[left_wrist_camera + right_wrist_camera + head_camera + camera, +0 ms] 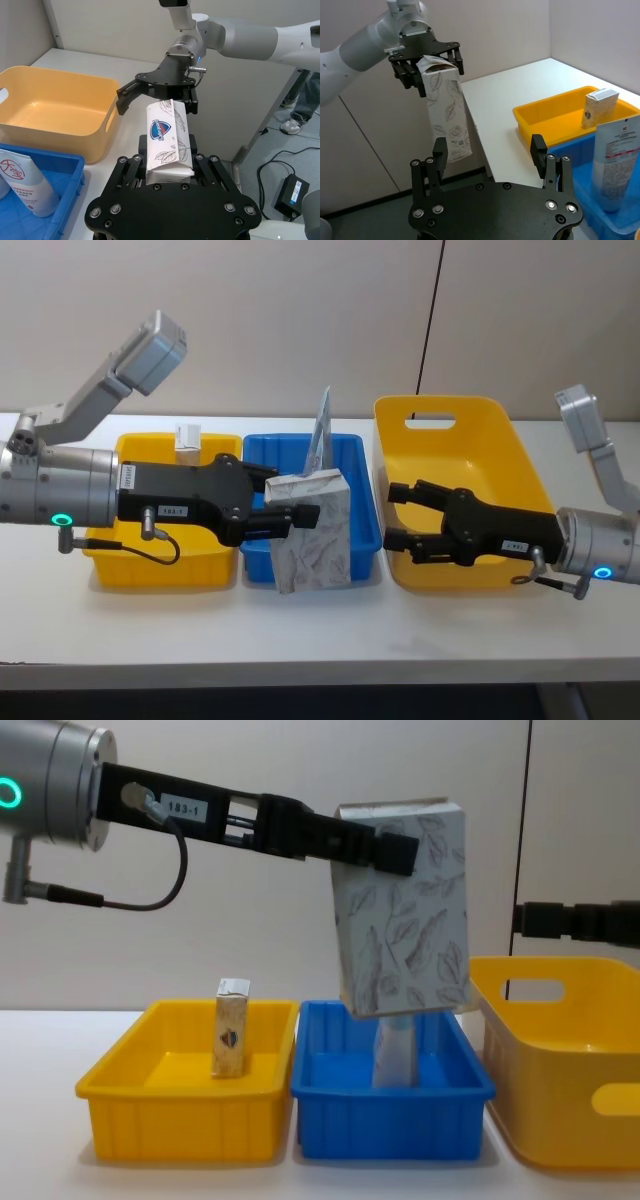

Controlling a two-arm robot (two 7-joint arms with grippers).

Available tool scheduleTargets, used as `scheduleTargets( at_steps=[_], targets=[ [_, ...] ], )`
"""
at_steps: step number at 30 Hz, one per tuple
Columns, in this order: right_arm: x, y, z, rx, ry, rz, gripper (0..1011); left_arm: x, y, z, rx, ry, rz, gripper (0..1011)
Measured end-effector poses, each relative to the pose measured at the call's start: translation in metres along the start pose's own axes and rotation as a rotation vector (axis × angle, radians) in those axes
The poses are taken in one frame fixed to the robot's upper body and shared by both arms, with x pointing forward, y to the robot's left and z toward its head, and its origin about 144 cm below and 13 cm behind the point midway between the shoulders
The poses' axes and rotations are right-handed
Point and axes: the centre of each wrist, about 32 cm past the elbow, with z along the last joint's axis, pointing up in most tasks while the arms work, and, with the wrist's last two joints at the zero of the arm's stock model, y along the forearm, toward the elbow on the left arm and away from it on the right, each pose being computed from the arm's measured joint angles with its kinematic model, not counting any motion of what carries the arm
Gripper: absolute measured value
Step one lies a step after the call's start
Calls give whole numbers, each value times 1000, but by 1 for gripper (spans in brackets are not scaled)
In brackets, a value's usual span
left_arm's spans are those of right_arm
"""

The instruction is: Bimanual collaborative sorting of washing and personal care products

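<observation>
The left gripper [298,512] is clamped on the top end of a white carton with grey leaf print [315,540] and holds it slightly tilted in the air in front of the blue bin [368,510]. A white tapered tube [322,435] stands in that bin. A cream carton with dark blue emblem [187,435] stands in the small yellow bin [130,570] at the left. The right gripper [397,515], with its fingers spread and empty, hovers in front of the large yellow bin [440,402] at the right.

The white table [300,640] bears small yellow bin [200,575], blue bin [265,452], large yellow bin [525,465], seemingly touching.
</observation>
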Motion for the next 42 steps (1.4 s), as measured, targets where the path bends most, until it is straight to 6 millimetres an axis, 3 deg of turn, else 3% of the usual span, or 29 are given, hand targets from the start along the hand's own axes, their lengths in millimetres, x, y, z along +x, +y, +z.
scheduleTargets(
  at_steps=[15, 42],
  targets=[
    [-2, 7, 0, -4, 18, 56, 1002, 0, 0, 0, 0, 0, 0, 367],
    [-5, 46, -9, -12, -12, 108, 1002, 0, 0, 0, 0, 0, 0, 367]
  ],
)
